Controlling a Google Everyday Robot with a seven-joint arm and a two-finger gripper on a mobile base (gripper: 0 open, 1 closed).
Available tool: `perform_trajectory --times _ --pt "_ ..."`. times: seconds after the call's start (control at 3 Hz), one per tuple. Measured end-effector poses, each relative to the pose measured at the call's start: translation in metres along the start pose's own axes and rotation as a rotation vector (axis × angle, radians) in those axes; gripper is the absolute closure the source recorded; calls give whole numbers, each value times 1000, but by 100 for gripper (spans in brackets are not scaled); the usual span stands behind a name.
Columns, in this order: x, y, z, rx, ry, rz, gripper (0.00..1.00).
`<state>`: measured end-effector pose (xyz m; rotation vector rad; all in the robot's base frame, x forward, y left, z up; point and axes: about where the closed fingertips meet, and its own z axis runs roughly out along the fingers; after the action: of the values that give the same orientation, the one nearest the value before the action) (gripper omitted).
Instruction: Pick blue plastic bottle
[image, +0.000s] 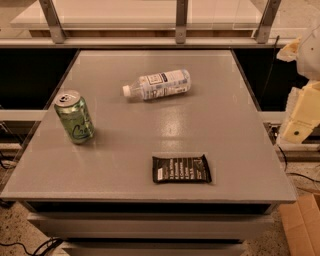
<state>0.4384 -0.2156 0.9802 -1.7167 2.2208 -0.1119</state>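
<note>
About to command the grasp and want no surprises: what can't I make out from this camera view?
Camera view:
- Gripper, beside the table's right side: cut off by the right frame edge.
- Blue plastic bottle, lying on its side: label print illegible; underside hidden by its own body.
- Green can: far side hidden by itself.
- Black packet: print illegible.

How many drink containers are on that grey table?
2: the blue plastic bottle lying on its side near the back, and a green can upright at the left. None seems hidden. The gripper is right of the table.
</note>
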Motion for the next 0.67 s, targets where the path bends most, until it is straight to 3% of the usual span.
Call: perform_trajectory --times 0.33,0.67 --pt "0 0 0 0 0 0 0" --pt "-13 -8 1 -1 -5 -87 0"
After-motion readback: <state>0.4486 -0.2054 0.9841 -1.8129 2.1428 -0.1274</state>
